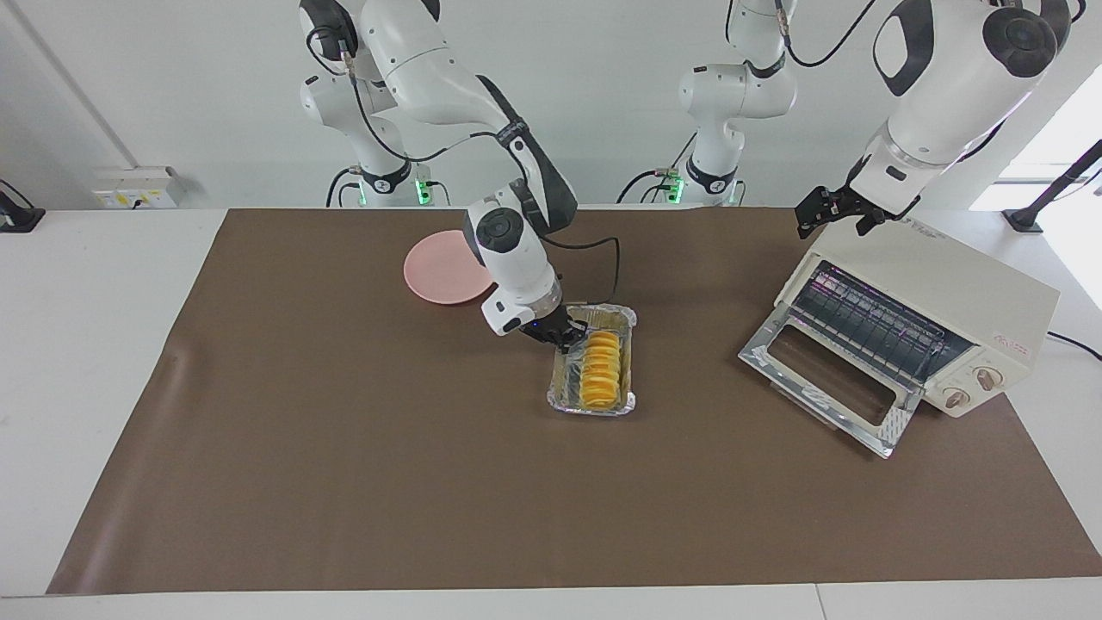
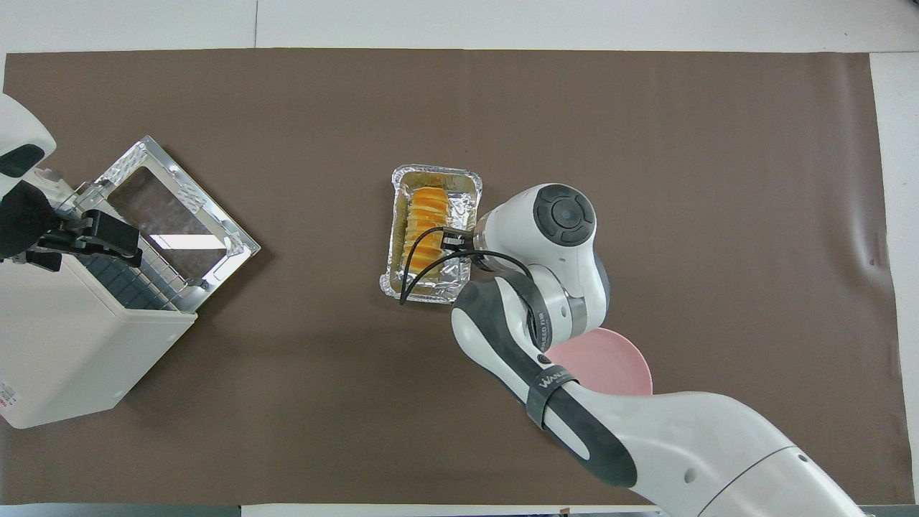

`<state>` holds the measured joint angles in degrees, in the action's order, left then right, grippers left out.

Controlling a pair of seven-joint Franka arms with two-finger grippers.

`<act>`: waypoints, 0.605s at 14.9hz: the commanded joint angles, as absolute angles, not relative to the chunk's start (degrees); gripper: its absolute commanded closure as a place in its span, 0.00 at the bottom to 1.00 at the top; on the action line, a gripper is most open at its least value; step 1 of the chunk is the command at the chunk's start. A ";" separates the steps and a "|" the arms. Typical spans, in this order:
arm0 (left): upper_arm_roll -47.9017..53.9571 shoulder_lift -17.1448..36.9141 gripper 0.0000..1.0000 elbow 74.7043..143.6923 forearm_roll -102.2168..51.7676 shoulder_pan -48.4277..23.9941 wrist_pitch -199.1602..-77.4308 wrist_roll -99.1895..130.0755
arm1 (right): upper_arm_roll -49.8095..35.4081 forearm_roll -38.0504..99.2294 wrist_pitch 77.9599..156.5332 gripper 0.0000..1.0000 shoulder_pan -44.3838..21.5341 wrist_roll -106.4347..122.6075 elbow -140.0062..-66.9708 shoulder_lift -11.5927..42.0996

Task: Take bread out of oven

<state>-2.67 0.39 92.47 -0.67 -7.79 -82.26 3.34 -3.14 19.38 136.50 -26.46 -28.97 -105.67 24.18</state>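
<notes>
bread (image 1: 600, 369) in foil tray (image 1: 560, 398), right jaws (image 1: 568, 337) beside

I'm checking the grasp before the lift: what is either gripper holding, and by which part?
The right gripper is shut on the foil tray at its long side rim; the left gripper holds nothing.

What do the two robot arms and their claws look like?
Both arms are glossy white with rounded shells and dark grey joint caps. The right arm has a dark band with white lettering and a loose black cable. The right claw and the left claw are black.
</notes>
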 commanded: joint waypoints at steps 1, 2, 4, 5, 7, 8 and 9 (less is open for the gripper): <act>-2.55 -0.70 0.00 93.52 -0.09 -7.82 -83.85 2.46 | -3.60 19.95 128.26 1.00 -19.01 -19.37 -102.23 21.54; -2.46 -0.62 0.00 93.34 -0.09 -7.91 -84.02 2.81 | -3.60 19.95 125.71 1.00 -16.03 -15.59 -100.82 21.45; -2.02 -0.35 0.00 93.08 -0.09 -7.91 -85.51 2.90 | -3.60 20.13 122.97 1.00 -11.01 -8.82 -99.67 21.45; -1.24 -0.44 0.00 93.25 -0.09 -7.91 -85.34 2.55 | -3.60 20.21 122.96 1.00 -8.90 -5.74 -100.28 21.45; -0.97 -0.44 0.00 93.34 -0.09 -7.73 -86.91 2.55 | -3.60 20.30 123.13 1.00 -5.73 -2.30 -103.17 21.18; -0.79 -0.35 0.00 93.43 -0.09 -7.91 -88.92 2.37 | -3.60 20.30 123.57 1.00 -4.41 -1.85 -104.92 20.75; -0.44 -0.35 0.00 93.51 -0.09 -7.91 -89.55 2.37 | -3.52 20.30 123.92 1.00 -3.35 -1.24 -106.51 20.57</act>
